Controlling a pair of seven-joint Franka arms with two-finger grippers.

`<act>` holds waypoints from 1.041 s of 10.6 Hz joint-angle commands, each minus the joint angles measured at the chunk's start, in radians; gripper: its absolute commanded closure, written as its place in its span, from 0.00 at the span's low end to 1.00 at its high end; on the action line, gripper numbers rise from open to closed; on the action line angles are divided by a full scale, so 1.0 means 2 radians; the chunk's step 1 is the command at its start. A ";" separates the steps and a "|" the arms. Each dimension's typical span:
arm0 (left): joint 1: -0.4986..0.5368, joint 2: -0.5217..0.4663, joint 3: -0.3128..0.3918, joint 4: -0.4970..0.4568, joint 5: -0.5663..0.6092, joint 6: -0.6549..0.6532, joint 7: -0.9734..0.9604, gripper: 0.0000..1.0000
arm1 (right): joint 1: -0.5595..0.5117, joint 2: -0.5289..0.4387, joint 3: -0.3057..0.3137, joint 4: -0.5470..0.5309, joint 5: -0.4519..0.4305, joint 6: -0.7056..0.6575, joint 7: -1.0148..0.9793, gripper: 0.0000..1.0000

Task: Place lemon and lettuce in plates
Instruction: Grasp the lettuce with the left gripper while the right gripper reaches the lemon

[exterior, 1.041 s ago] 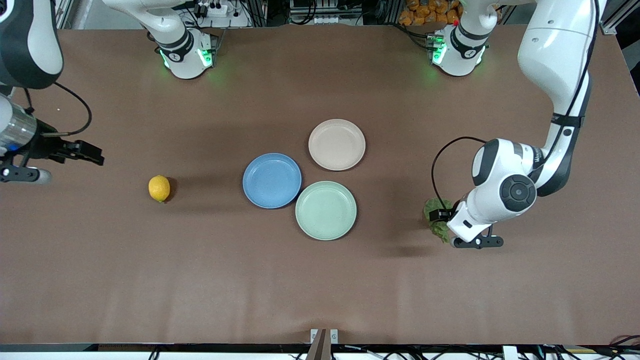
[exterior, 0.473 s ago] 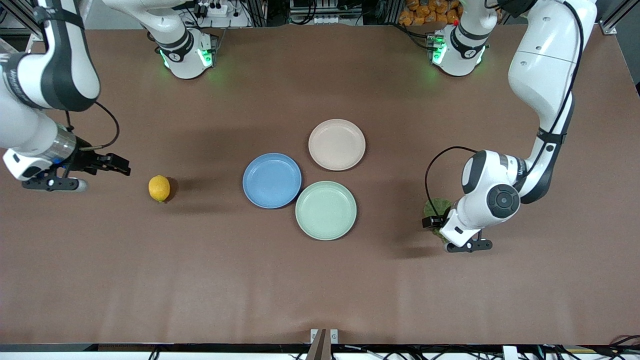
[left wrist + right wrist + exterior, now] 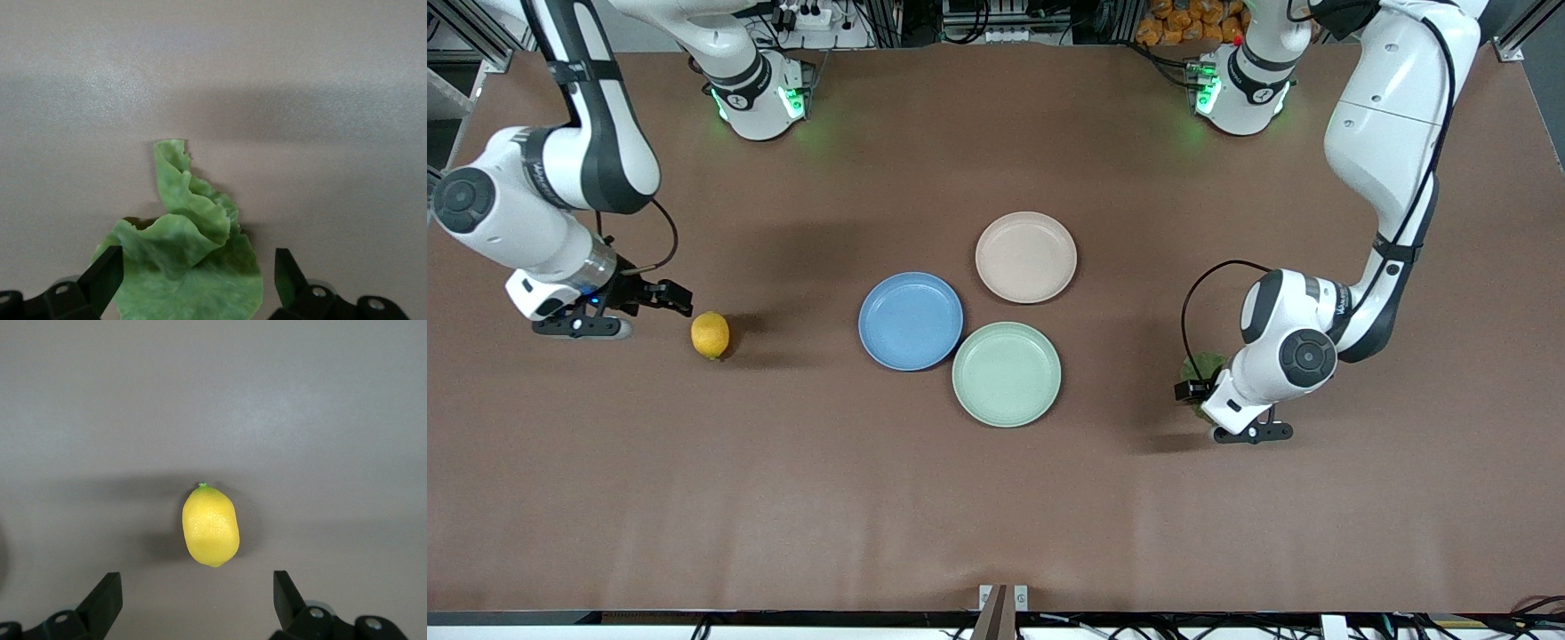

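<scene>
The brown bench (image 3: 996,498) carries everything, and both arms reach down to it from the ends. Three round plates sit clustered mid-bench, rims almost touching: the blue plate (image 3: 911,321) toward the right arm's end, the beige-pink plate (image 3: 1026,257) farthest from the front camera, and the mint-green plate (image 3: 1007,374) nearest it. All three lie empty, so neither placement is done yet.

The lettuce (image 3: 1202,367) lies flat on the bench toward the left arm's end, well apart from the plates, mostly covered by the left arm's wrist in the front view. The left pincer (image 3: 193,283) hangs low over it, spread wide, with the ruffled leaf (image 3: 190,267) between its fingers (image 3: 103,277); that straddle looks like the line-up for a grasp, though nothing is pinched.

The lemon (image 3: 710,335) rests on the bench toward the right arm's end, also well apart from the plates. The right pincer (image 3: 197,603) is still well above it, spread wide, and its wrist view has the fruit (image 3: 211,526) centred ahead of the fingers (image 3: 105,599), not yet between them. It probably needs to advance before closing.
</scene>
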 commanded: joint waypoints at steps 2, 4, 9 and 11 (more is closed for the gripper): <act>-0.001 0.006 0.000 -0.003 0.017 0.015 -0.017 0.00 | -0.011 0.022 0.020 -0.012 0.010 0.032 -0.013 0.00; 0.000 0.008 0.000 -0.003 0.018 0.026 -0.016 0.11 | -0.011 0.042 0.024 -0.026 0.008 0.079 -0.014 0.00; 0.001 0.010 0.001 -0.003 0.018 0.025 -0.015 1.00 | -0.016 0.075 0.023 -0.029 0.006 0.113 -0.029 0.00; 0.001 0.008 0.001 -0.002 0.018 0.025 -0.011 1.00 | -0.017 0.096 0.024 -0.039 0.006 0.155 -0.029 0.00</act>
